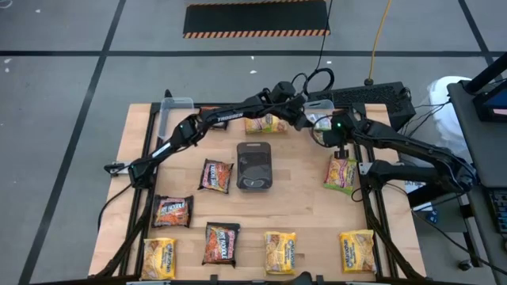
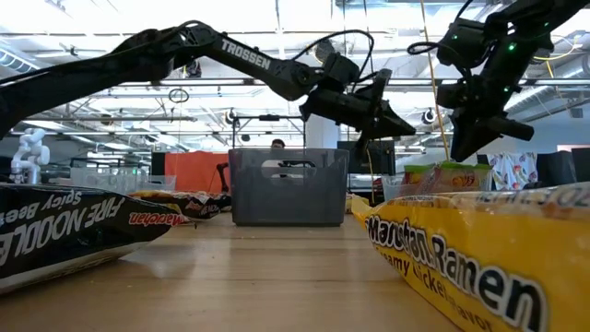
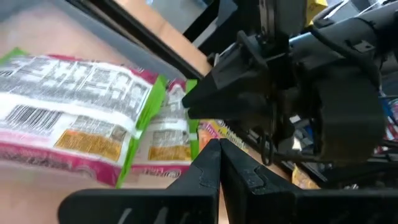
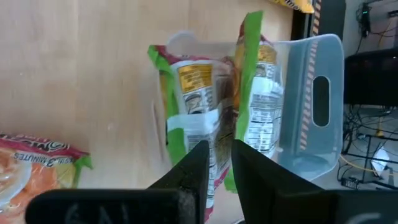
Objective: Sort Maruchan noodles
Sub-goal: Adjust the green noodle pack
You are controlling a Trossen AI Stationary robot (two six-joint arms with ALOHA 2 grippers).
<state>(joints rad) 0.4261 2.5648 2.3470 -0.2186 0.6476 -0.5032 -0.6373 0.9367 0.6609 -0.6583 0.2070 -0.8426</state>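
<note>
A clear tub [image 4: 311,93] at the table's far right holds two green-edged Maruchan noodle packets [image 4: 193,106] [image 4: 261,106]. They also show in the left wrist view [image 3: 68,112]. My right gripper [image 4: 217,163] [image 1: 325,133] hangs just above them, pointing steeply down. A narrow gap shows between its fingers and nothing is between them. My left gripper [image 3: 219,149] [image 1: 305,117] is stretched across the far side and hovers beside the right gripper, shut and holding nothing. More packets lie flat on the table: a green-edged one [image 1: 341,174], brown ones [image 1: 214,174] and yellow ones [image 1: 280,252].
A dark grey tray [image 1: 253,166] stands at the table's middle. A second clear tub [image 1: 176,107] stands at the far left corner. One packet [image 1: 265,123] lies under the left arm, and others line the near edge [image 1: 173,210] [image 1: 356,249]. A black device [image 1: 364,99] sits beyond the far right edge.
</note>
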